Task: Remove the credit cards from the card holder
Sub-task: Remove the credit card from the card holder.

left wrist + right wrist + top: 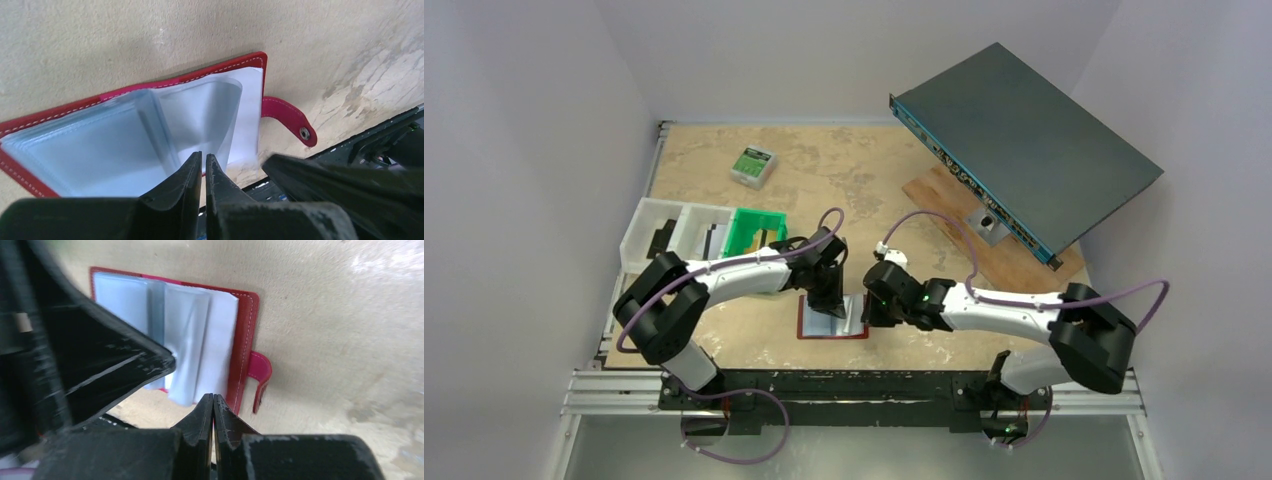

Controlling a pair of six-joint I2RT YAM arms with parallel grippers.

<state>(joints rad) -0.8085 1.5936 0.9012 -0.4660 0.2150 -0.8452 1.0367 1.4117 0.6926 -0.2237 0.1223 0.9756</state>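
A mottled beige surface (pixel 844 180) fills a booth closed in by plain white walls (pixel 524 150), with two black-and-white arms bolted at its near edge. At the far right a flat dark-grey device (pixel 1034 150) leans tilted, one edge on a wooden board (pixel 944 195).

The red card holder (pixel 849 320) lies open and flat near the middle of the near edge, between the two arms. The left end effector (pixel 827 300) bears down over the holder's left half. In the left wrist view its fingers (pixel 192 175) are drawn to a thin slit at the near edge of the clear pale-blue sleeves (pixel 200 115); whether they pinch a sleeve cannot be told. The right end effector (pixel 871 315) sits at the holder's right edge, its fingers (pixel 200 415) pressed together with nothing between them, their tips just at the holder's near rim. The snap tab (pixel 290 120) hangs off the right side onto the surface. Whether any credit cards sit in the sleeves cannot be made out.

At the left edge stands a white divided tray (pixel 639 235) with dark items in its compartments. Touching its right side is a green bin (pixel 742 222) whose contents are too small to tell. Farther back and well apart from both lies a small green-and-white box (pixel 753 165).
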